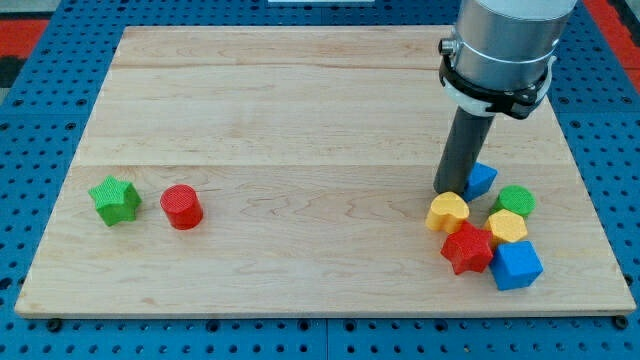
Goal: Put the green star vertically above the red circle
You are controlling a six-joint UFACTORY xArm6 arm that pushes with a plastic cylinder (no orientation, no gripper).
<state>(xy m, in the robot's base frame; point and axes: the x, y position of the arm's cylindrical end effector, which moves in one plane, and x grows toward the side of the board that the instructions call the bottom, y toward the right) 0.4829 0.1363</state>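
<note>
no claw was fitted, so no claw state could be told; my tip (450,190) was seen far right, touching the yellow heart (447,211). green star (114,200) sat just left of red circle (182,207) on the table (300,100). risk judged: the long traverse could clip the red circle.

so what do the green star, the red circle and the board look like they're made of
Green star: probably 3D-printed plastic, matte, with fine ridges across its top.
Red circle: likely the same plastic, its top showing the same ribbed lines.
Board: light wood, smooth, with visible grain and plank seams.
My tip sits far off, among the blocks at the view's right.
</note>
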